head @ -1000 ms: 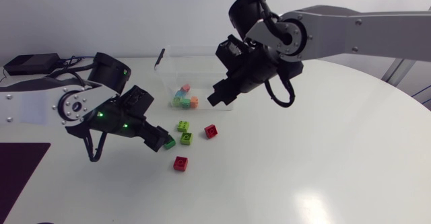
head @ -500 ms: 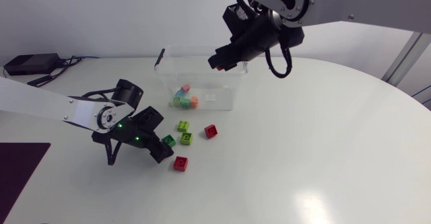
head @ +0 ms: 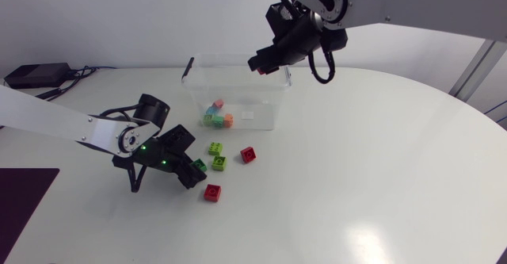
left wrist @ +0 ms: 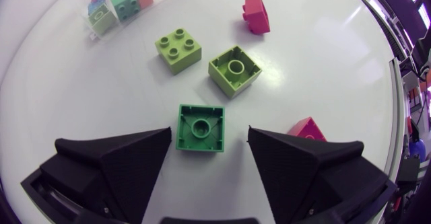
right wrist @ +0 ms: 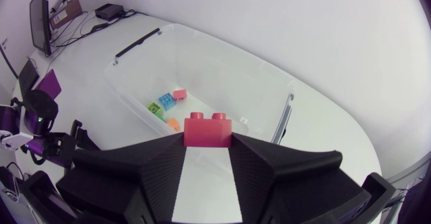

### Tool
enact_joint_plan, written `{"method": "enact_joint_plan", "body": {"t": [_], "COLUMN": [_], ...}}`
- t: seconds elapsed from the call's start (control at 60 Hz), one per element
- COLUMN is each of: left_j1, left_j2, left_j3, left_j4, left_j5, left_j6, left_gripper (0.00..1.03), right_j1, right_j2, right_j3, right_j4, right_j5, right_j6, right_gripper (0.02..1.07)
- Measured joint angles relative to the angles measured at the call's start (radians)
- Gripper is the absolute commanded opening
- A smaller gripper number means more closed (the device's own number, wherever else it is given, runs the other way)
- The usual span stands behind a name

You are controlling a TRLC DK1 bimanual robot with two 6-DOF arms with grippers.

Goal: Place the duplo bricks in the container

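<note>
The right gripper [right wrist: 207, 142] is shown clamped on a red brick [right wrist: 208, 128] above the clear container [right wrist: 222, 69], in which several bricks [right wrist: 166, 101] lie. The left gripper [left wrist: 209, 135] is spread wide, untouching, around a dark green brick [left wrist: 200, 128] on the table [left wrist: 323, 62], with lime bricks [left wrist: 234, 70] just beyond.

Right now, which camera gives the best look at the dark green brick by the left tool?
The left wrist view: the dark green brick lies whole, hollow side up, untouched between the open fingers of the left tool. The head view shows only a green sliver beside that tool. In the right wrist view I cannot make it out.
</note>
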State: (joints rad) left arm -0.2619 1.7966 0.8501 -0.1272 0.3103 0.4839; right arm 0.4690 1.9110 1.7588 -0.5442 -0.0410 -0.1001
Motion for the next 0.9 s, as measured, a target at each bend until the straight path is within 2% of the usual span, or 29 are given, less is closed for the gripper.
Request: {"method": "enact_joint_plan", "body": {"t": [0.083, 0.167, 0.283, 0.35, 0.417, 0.45, 0.483, 0.767, 0.9], "left_j1": [0.000, -0.002, -0.002, -0.002, -0.002, -0.002, -0.002, 0.024, 0.052], "left_j2": [0.005, 0.012, 0.019, 0.019, 0.018, 0.016, 0.010, -0.204, -0.323], "left_j3": [0.000, 0.000, 0.000, 0.000, 0.000, 0.000, 0.000, 0.006, 0.059], "left_j4": [0.008, 0.023, 0.040, 0.044, 0.044, 0.043, 0.043, -0.066, -0.138], "left_j5": [0.004, 0.008, 0.026, 0.042, 0.057, 0.061, 0.062, 0.084, 0.121], "left_j6": [0.000, 0.000, 0.000, 0.000, 0.000, 0.000, 0.000, -0.004, -0.017], "left_gripper": [0.52, 0.34, 0.30, 0.28, 0.26, 0.25, 0.25, 0.25, 0.25], "right_j1": [-0.007, -0.013, -0.025, -0.031, -0.034, -0.037, -0.039, -0.044, -0.037], "right_j2": [0.024, 0.050, 0.085, 0.100, 0.111, 0.114, 0.115, 0.099, -0.002], "right_j3": [0.019, 0.040, 0.067, 0.074, 0.081, 0.084, 0.084, 0.084, 0.002], "right_j4": [0.001, 0.001, 0.001, 0.001, 0.001, 0.001, 0.001, -0.017, -0.021], "right_j5": [0.000, 0.000, 0.000, 0.000, 0.000, 0.000, 0.000, -0.008, -0.012], "right_j6": [0.000, 0.000, 0.003, 0.003, 0.003, 0.003, 0.003, 0.003, 0.003], "right_gripper": [0.46, 0.47, 0.48, 0.63, 0.90, 0.98, 1.01, 1.01, 1.01]}}
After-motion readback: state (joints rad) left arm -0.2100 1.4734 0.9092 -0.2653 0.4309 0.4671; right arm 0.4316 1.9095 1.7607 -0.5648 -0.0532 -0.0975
